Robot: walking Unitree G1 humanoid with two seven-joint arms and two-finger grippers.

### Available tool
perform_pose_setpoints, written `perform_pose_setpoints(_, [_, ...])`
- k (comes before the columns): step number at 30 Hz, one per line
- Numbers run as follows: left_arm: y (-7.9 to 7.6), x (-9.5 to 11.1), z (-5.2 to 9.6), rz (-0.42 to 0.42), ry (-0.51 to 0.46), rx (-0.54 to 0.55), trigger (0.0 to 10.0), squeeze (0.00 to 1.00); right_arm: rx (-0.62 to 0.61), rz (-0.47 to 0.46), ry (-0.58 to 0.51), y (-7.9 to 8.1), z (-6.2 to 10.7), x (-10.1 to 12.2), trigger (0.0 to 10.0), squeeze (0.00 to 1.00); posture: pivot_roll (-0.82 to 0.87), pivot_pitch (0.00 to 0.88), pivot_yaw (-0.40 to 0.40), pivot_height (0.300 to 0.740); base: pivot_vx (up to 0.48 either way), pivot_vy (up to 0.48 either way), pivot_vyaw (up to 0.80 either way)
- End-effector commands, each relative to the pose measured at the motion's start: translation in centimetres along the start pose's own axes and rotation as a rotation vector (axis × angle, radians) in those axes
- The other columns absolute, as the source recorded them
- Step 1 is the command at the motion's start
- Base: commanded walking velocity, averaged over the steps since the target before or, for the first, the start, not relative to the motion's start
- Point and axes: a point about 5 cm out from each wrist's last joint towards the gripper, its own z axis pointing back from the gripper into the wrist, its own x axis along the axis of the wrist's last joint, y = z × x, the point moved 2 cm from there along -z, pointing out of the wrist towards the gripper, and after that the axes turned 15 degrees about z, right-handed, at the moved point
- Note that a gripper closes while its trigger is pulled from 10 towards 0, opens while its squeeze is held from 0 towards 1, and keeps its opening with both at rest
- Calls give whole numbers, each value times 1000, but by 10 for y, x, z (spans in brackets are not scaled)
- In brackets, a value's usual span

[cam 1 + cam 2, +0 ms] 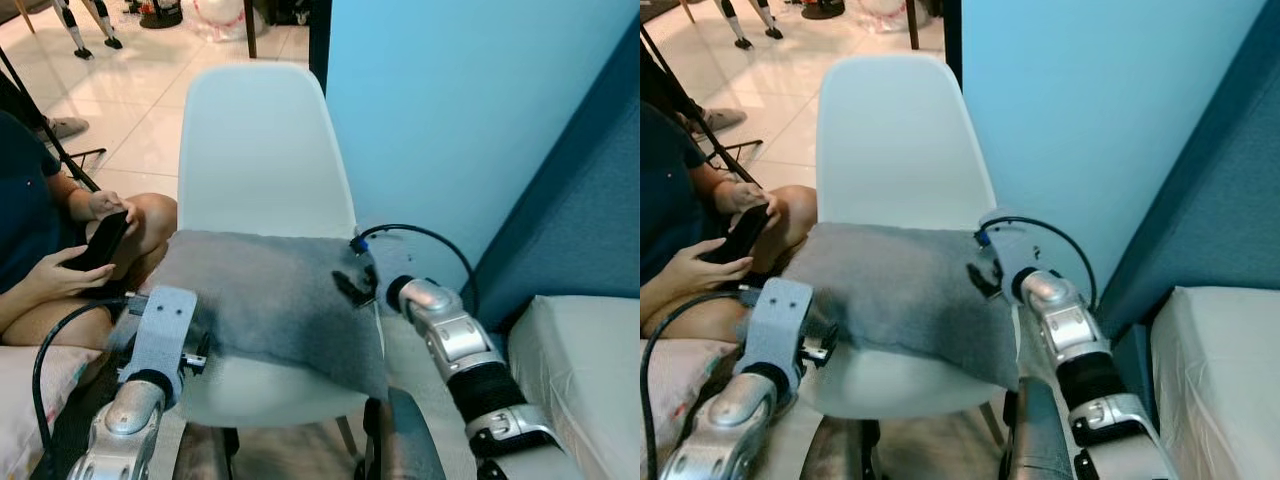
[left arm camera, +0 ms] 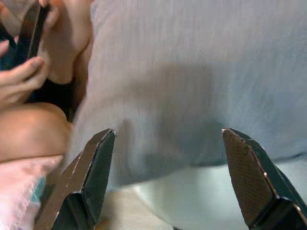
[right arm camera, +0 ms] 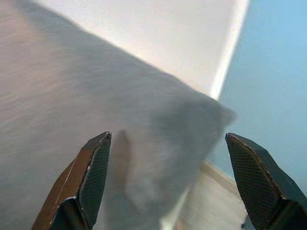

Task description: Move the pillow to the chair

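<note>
A grey pillow (image 1: 270, 295) lies flat on the seat of a white chair (image 1: 260, 150), its near edge lying behind the seat's bare front. My left gripper (image 2: 168, 136) is at the pillow's left edge, open, with the pillow (image 2: 192, 86) just ahead of its fingertips and nothing between them. My right gripper (image 1: 356, 284) is at the pillow's right corner, beside the blue wall. It is open too, and the pillow corner (image 3: 158, 124) lies in front of its spread fingers (image 3: 91, 172).
A person sits close on the chair's left, holding a phone (image 1: 95, 240), one knee against the pillow's left edge. A blue wall (image 1: 450, 120) stands right of the chair. A white mattress (image 1: 590, 360) is at the lower right, a pinkish cushion (image 1: 30, 390) at the lower left.
</note>
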Motion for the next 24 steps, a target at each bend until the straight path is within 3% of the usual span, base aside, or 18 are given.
perform_pose_setpoints(1, [6, -1, 3, 25, -5, 14, 10000, 0, -44, 5, -15, -9, 1, 6, 10000, 0, 54, 130, -26, 580, 0, 0, 0])
perform_pose_setpoints(3, [23, 5, 6, 72, -51, 78, 10000, 0, -126, -20, -60, -21, 1, 15, 10000, 0, 57, 130, -27, 580, 0, 0, 0])
perform_pose_setpoints(5, [23, 5, 6, 72, -51, 78, 10000, 0, -126, -20, -60, -21, 1, 15, 10000, 0, 57, 130, -27, 580, 0, 0, 0])
perform_pose_setpoints(6, [43, 43, 6, 117, -262, 189, 10000, 0, -244, -86, -162, -36, 4, 34, 10000, 0, 67, 129, -31, 580, 0, 0, 0])
perform_pose_setpoints(7, [43, 43, 6, 117, -262, 189, 10000, 0, -244, -86, -162, -36, 4, 34, 10000, 0, 67, 129, -31, 580, 0, 0, 0])
perform_pose_setpoints(8, [48, 63, 5, 122, -366, 216, 10000, 0, -268, -146, -211, -39, 4, 42, 10000, 0, 70, 128, -33, 580, 0, 0, 0])
perform_pose_setpoints(9, [42, 80, 1, 112, -433, 179, 10000, 0, -254, -180, -235, -35, 4, 48, 10000, 0, 68, 125, -33, 580, 0, 0, 0])
perform_pose_setpoints(11, [36, 88, -3, 101, -463, 144, 10000, 0, -235, -197, -244, -30, 3, 50, 10000, 0, 67, 122, -34, 580, 0, 0, 0])
perform_pose_setpoints(12, [20, 89, -11, 69, -449, 57, 10000, 0, -188, -194, -244, -19, 1, 52, 10000, 0, 67, 122, -34, 580, 0, 0, 0])
perform_pose_setpoints(13, [20, 89, -11, 69, -449, 57, 10000, 0, -188, -194, -244, -19, 1, 52, 10000, 0, 67, 122, -34, 580, 0, 0, 0])
perform_pose_setpoints(14, [1, 82, -21, 48, -406, -48, 10000, 0, -144, -184, -244, -7, -1, 53, 10000, 0, 64, 116, -36, 580, 0, 0, 0])
perform_pose_setpoints(16, [1, 82, -21, 48, -406, -48, 10000, 0, -144, -184, -244, -7, -1, 53, 10000, 0, 64, 116, -36, 580, 0, 0, 0])
perform_pose_setpoints(18, [-23, 62, -40, -2, -310, -161, 10000, 0, -74, -187, -241, 14, -5, 54, 10000, 0, 30, 102, -26, 580, 0, 0, 0])
perform_pose_setpoints(20, [-33, 48, -56, -51, -241, -184, 10000, 0, -31, -207, -234, 29, -8, 53, 10000, 0, 32, 100, -24, 580, 0, 0, 0])
perform_pose_setpoints(21, [-33, 48, -56, -51, -241, -184, 10000, 0, -31, -207, -234, 29, -8, 53, 10000, 0, 32, 100, -24, 580, 0, 0, 0])
perform_pose_setpoints(23, [-38, 31, -74, -92, -128, -159, 10000, 0, 3, -270, -210, 41, -14, 47, 10000, 0, 33, 90, -14, 580, 0, 0, 0])
perform_pose_setpoints(24, [-38, 18, -83, -78, -29, -129, 10000, 0, 60, -264, -143, 53, -19, 35, 10000, 0, 27, 87, -12, 580, 0, 0, 0])
